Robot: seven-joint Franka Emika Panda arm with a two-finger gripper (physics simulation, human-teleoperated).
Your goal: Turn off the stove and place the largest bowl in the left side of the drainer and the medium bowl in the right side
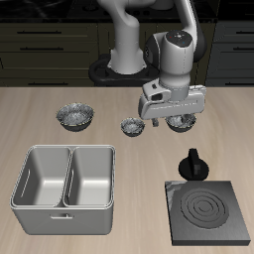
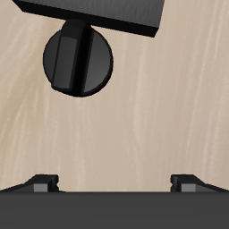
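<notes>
We count three bowls in a row behind the empty two-compartment drainer [image 1: 64, 177], the medium bowl [image 1: 182, 121] just behind our wide-open gripper [image 1: 171, 121], the largest bowl [image 1: 75, 116] farthest from the dark-ringed stove [image 1: 206, 208], bare table [image 1: 139, 179] between.

ext cam high, front-on, wide; wrist cam looks straight down, close; both catch stove knob [image 1: 192, 165] [image 2: 79, 59].

Stove: flat black square hob plate [image 1: 206, 211], dark rings, knob [image 1: 192, 165] just behind.
Drainer: light grey metal two-compartment tub [image 1: 65, 179], both compartments holding nothing.
Bowls: three crinkled silver ones in a row behind.
</notes>
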